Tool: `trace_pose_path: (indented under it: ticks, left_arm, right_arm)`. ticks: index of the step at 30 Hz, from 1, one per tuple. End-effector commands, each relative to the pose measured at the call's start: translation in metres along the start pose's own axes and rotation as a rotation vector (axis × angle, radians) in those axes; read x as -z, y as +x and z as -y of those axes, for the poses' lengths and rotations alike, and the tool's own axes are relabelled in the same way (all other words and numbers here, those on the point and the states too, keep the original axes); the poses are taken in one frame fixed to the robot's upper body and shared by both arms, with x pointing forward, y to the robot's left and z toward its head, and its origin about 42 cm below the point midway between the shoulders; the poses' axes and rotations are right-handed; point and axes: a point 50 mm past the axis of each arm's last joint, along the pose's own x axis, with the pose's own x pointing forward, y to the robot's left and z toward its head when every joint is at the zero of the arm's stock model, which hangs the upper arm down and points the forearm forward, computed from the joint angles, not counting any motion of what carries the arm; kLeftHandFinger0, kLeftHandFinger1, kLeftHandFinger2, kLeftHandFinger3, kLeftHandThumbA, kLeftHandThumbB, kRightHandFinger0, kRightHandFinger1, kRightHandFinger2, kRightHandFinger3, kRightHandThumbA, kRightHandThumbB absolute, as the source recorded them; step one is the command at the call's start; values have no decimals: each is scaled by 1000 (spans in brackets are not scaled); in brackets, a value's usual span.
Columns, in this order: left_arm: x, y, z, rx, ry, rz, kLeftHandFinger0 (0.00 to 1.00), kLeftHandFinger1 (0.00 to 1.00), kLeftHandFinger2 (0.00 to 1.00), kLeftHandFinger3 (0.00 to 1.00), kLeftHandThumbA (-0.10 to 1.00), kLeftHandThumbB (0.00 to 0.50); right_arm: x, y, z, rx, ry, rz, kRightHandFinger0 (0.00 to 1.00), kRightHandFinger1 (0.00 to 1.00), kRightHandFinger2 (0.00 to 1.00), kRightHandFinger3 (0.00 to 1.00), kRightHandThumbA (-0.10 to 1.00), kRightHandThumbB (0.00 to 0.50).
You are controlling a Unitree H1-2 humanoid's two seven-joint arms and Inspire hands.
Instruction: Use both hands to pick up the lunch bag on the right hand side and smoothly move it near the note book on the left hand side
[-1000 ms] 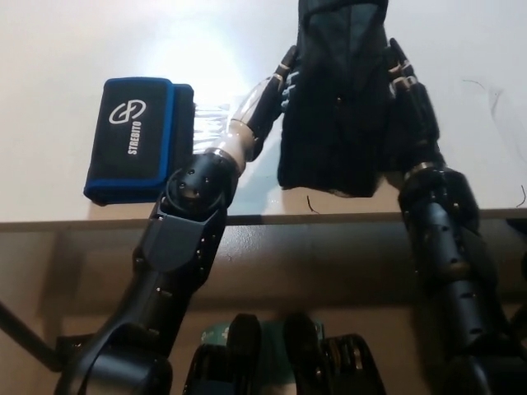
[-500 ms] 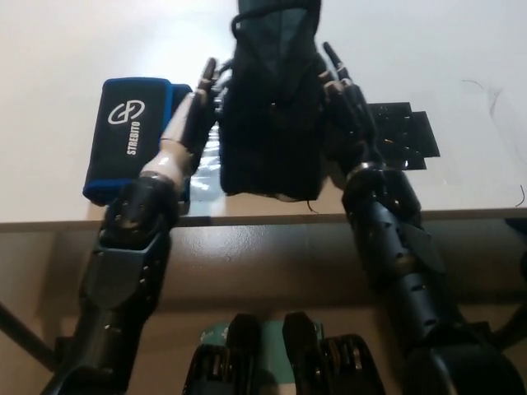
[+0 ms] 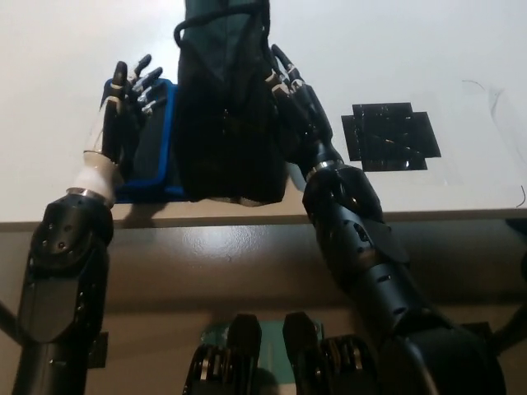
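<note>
Black fabric lunch bag [image 3: 226, 107] upright; right hand [image 3: 295, 90] presses it, left hand [image 3: 130, 99] spread free.

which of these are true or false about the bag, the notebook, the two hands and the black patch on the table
1. The black lunch bag sits beside the blue-edged notebook, overlapping its right part. True.
2. The left hand is clamped on the bag. False: it is apart from the bag, fingers spread, over the notebook.
3. The right hand lies against the bag's right side. True.
4. The black patch on the table is covered by the bag. False: it lies bare, to the right of the right hand.
5. The notebook hangs off the table's front edge. False: it lies on the tabletop.
</note>
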Motion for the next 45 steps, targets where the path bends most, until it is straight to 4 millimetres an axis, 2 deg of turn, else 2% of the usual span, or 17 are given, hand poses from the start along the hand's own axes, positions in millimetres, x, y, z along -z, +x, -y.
trace_pose_path:
  ticks: [1,6,12,17,20,23,24,25,28,30,31,33,34,38,40,41,45]
  left_arm:
    - [-22,4,-13,-6,-7,70,1000,1000,1000,1000,1000,306]
    - [-24,0,-18,-18,7,84,1000,1000,1000,1000,1000,279]
    - [-21,2,-16,-11,0,71,1000,1000,1000,1000,1000,306]
    - [-21,-1,-21,-9,16,67,1000,1000,1000,1000,1000,280]
    - [-21,-6,-29,-14,36,71,1000,1000,1000,1000,1000,264]
    - [-26,-17,-43,-5,118,82,1000,1000,1000,1000,1000,288]
    - [-26,-18,-45,-4,125,84,1000,1000,1000,1000,1000,288]
    - [-29,-23,-50,1,138,95,1000,1000,1000,1000,1000,315]
    - [-32,-33,-57,12,161,111,1000,1000,1000,1000,1000,346]
    - [-33,-45,-58,13,156,113,1000,1000,1000,1000,1000,381]
    - [-32,-50,-58,16,154,110,1000,1000,1000,1000,1000,376]
    - [-30,-62,-60,22,144,107,1000,1000,1000,1000,1000,334]
    - [-28,-68,-60,22,140,105,1000,1000,1000,1000,1000,333]
    - [-25,-92,-61,16,138,98,1000,1000,1000,1000,1000,320]
    - [-22,-107,-61,8,134,98,1000,1000,1000,1000,1000,332]
    - [-17,-122,-62,3,125,102,1000,1000,1000,1000,1000,327]
    - [-5,-152,-61,-3,119,87,1000,1000,1000,1000,1000,361]
  right_arm:
    - [-5,14,-38,-116,-19,20,1000,1000,1000,1000,1000,278]
    - [-4,15,-41,-118,-19,14,1000,1000,1000,1000,1000,269]
    - [-7,12,-30,-116,-62,35,1000,1000,1000,1000,1000,279]
    - [-31,-2,3,-15,-343,202,1000,1000,1000,1000,1000,236]
    - [-49,-14,23,14,-399,261,1000,1000,1000,1000,1000,259]
    - [-74,-36,48,36,-512,343,1000,1000,1000,1000,1000,250]
    - [-76,-38,50,38,-518,349,1000,1000,1000,1000,1000,250]
    - [-90,-50,63,57,-554,379,1000,1000,1000,1000,1000,301]
    - [-108,-74,79,46,-598,424,1000,1000,1000,1000,1000,296]
    - [-118,-95,92,60,-624,431,1000,1000,1000,1000,1000,314]
    - [-120,-104,96,60,-632,427,1000,1000,1000,1000,1000,325]
    - [-127,-123,104,62,-652,423,1000,1000,1000,1000,1000,305]
    - [-130,-134,109,64,-666,429,1000,1000,1000,1000,1000,294]
    - [-136,-168,119,81,-715,445,1000,1000,1000,1000,1000,279]
    - [-133,-185,123,87,-709,443,1000,1000,1000,1000,1000,270]
    - [-127,-203,127,90,-699,434,1000,1000,1000,1000,1000,263]
    - [-117,-236,134,100,-697,417,1000,1000,1000,1000,1000,237]
